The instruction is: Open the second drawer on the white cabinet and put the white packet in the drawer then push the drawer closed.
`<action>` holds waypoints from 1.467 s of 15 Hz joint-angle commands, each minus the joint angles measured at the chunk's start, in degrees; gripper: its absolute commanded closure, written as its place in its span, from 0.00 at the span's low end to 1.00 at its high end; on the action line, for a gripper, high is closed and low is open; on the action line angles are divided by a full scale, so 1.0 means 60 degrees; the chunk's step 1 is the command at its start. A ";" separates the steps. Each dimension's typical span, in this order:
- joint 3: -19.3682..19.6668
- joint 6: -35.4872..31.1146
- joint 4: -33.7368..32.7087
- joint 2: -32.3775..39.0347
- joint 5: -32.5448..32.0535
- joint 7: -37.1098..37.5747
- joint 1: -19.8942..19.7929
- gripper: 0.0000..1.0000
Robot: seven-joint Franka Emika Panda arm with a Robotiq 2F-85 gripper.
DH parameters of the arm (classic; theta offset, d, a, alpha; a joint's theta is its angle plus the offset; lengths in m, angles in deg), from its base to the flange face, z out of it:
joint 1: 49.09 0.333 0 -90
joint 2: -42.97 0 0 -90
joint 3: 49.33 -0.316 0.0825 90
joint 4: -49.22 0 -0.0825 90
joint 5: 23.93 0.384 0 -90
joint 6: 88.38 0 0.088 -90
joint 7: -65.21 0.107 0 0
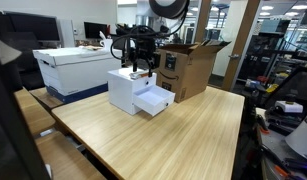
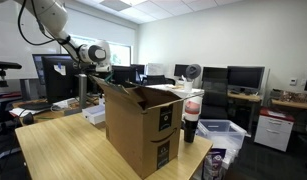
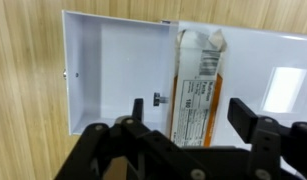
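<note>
On top of the small white box-shaped desktop cabinet [image 3: 278, 55], along its front edge: item 1, the flat white packet with orange-and-black print [image 3: 198, 90]. It lies lengthwise along that edge, one end crumpled, just beside the opening below it and not inside it.

Item 2: the second drawer [image 3: 113, 60], the cabinet's lower shallow white tray. It is drawn well out from the cabinet front, and I see nothing in it in the wrist view. Its small dark pull [image 3: 65, 75] sits on the front panel farthest from the cabinet. A second dark knob [image 3: 156, 98], on the shut upper front, overhangs the tray.

Item 3: my black two-finger gripper [image 3: 188, 110]. It hangs above the cabinet's front edge with its fingers spread wide, one on each side of the packet's width, clasping nothing. I cannot tell how far above the packet it is.

Item 4: the light wooden table [image 1: 183, 140] bearing the cabinet.

Item 5: the brown cardboard box with open flaps [image 1: 191, 65], just behind the cabinet.

Item 6: the large white lidded storage box [image 1: 78, 62], set apart from the cabinet's opposite side.
</note>
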 commanded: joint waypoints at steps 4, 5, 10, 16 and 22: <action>-0.0037 0.0157 0.0006 0.0008 -0.0238 0.0265 -0.0039 0.59; -0.0036 0.0178 -0.0008 0.0020 -0.0248 0.0261 -0.0037 0.65; -0.0137 0.0717 -0.0177 -0.0062 -0.0084 0.0110 -0.0086 0.84; -0.0225 0.1340 -0.0287 -0.0284 -0.0150 0.0039 -0.0079 0.84; -0.0233 0.0956 0.0406 -0.0786 -0.0166 -0.0029 -0.0164 0.84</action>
